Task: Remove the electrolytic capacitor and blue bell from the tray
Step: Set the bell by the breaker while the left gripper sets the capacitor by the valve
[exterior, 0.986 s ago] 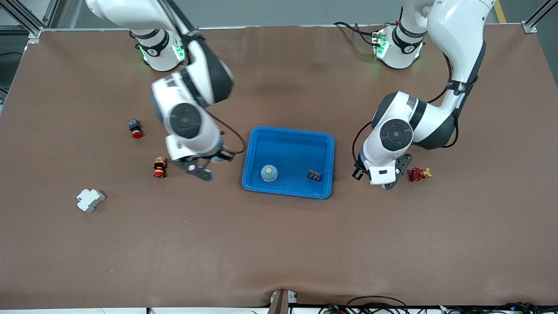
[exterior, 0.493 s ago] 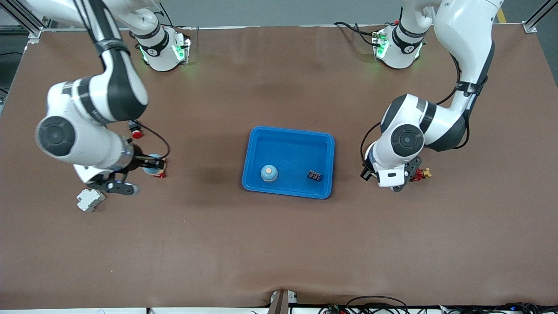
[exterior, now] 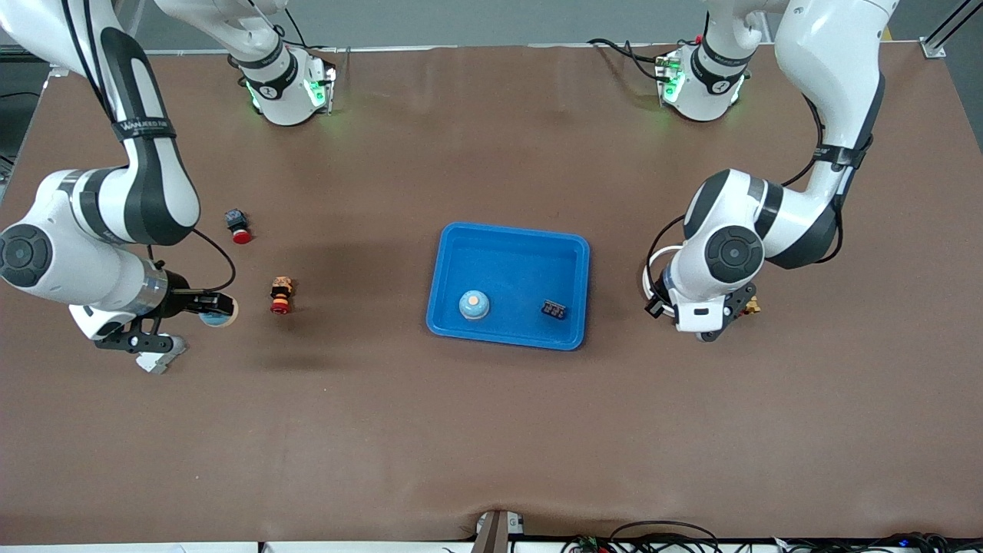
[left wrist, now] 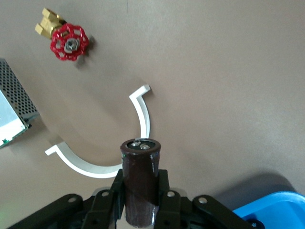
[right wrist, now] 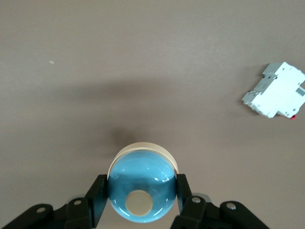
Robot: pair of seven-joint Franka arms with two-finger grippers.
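Note:
My right gripper (right wrist: 142, 190) is shut on a blue bell (right wrist: 142, 183) with a cream button and base. In the front view that bell (exterior: 220, 312) hangs well above the table, between the white breaker and a red push button. A dark brown capacitor (left wrist: 140, 164) stands upright in my left gripper (left wrist: 141, 186), which is shut on its body. The left gripper (exterior: 713, 322) is over the table beside the blue tray (exterior: 511, 236), toward the left arm's end and mostly hidden under its wrist. Another blue bell (exterior: 474, 304) sits in the tray.
A small black part (exterior: 554, 309) lies in the tray. A white breaker (right wrist: 276, 95) lies near the right gripper, with two red push buttons (exterior: 281, 296) (exterior: 239, 225) close by. Under the left gripper lie a red valve (left wrist: 69, 43), a white curved strip (left wrist: 143, 119) and a mesh box (left wrist: 12, 114).
The right arm has swung from beside the tray out toward its own end of the table with the bell. The left arm has shifted slightly away from the tray, over the valve.

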